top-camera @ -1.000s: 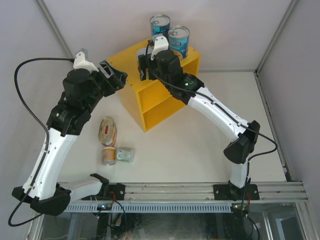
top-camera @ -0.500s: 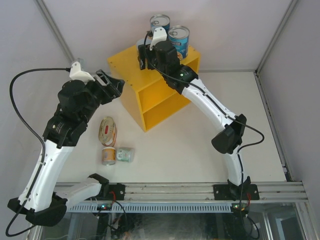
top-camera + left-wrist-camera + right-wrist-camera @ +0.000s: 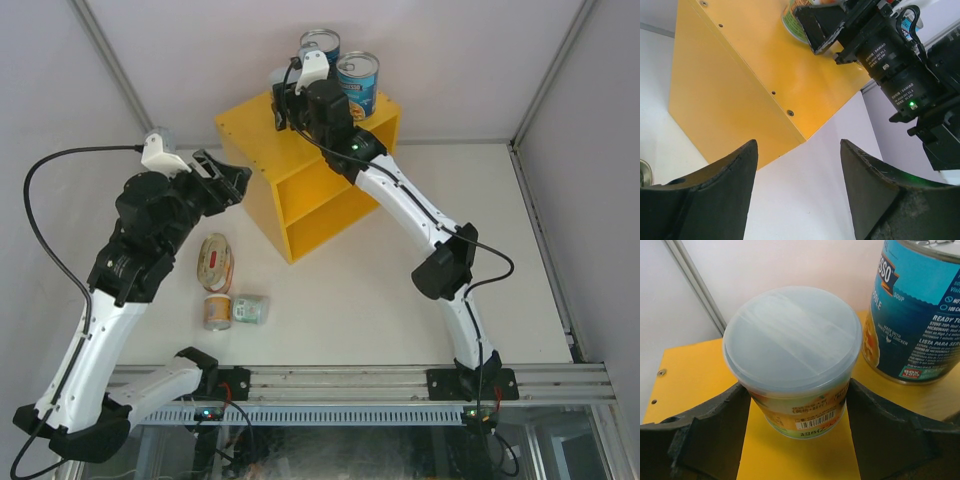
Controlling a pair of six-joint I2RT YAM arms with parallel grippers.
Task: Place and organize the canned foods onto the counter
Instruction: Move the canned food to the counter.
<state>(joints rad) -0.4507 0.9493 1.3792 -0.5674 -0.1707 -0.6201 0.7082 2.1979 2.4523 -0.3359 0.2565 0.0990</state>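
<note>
The yellow counter (image 3: 250, 135) stands at the back of the table. Two tall blue-labelled cans (image 3: 357, 75) (image 3: 320, 45) stand on its top at the far side. My right gripper (image 3: 285, 102) is over the counter's top, shut on a small pale-lidded can (image 3: 792, 347) that sits slightly tilted just above the yellow top (image 3: 695, 370), next to a blue can (image 3: 917, 315). My left gripper (image 3: 232, 178) is open and empty, off the counter's left side (image 3: 740, 75). A flat oval tin (image 3: 215, 262) and two small cans (image 3: 217, 311) (image 3: 250, 309) lie on the table.
The counter's open shelves (image 3: 315, 215) face the front right. White walls close the table at the back and sides. The metal rail (image 3: 400, 382) with the arm bases runs along the near edge.
My right gripper has carried the small can further back over the counter's top, toward the blue cans. My left arm has hardly moved.
</note>
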